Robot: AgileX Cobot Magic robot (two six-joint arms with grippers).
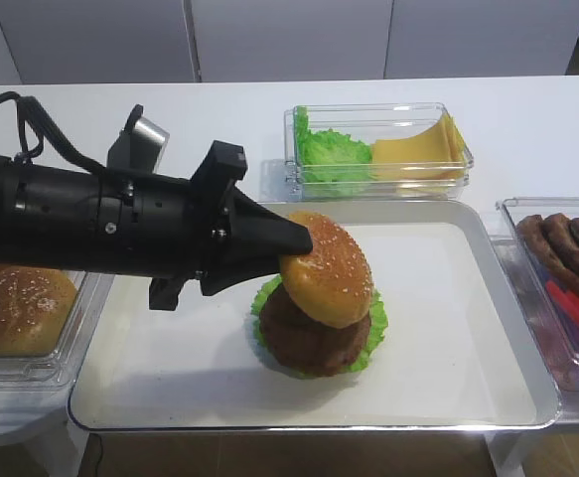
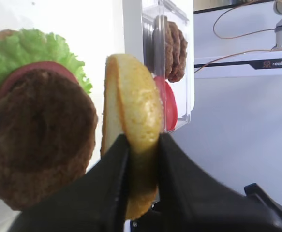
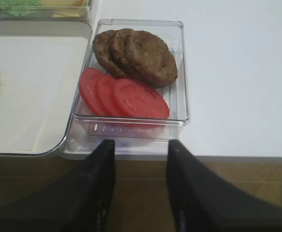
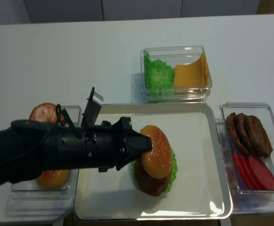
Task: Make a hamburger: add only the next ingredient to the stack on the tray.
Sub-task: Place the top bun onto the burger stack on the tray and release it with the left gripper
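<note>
White counter [image 1: 527, 119] carries the tray [image 1: 448, 328]; my left jaws clamp the bun top [image 1: 331, 268], tilted, hiding much of the stack [image 1: 314, 343]; right jaws partly open.

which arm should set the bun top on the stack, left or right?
Left. Its fingers are shut on the sesame bun top, held on edge and tilted right above the patty on the tray. The right gripper is empty, down by the tomato and patty bin.

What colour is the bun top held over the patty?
Golden-brown with pale sesame seeds; the bun top shows best in the exterior high view.
</note>
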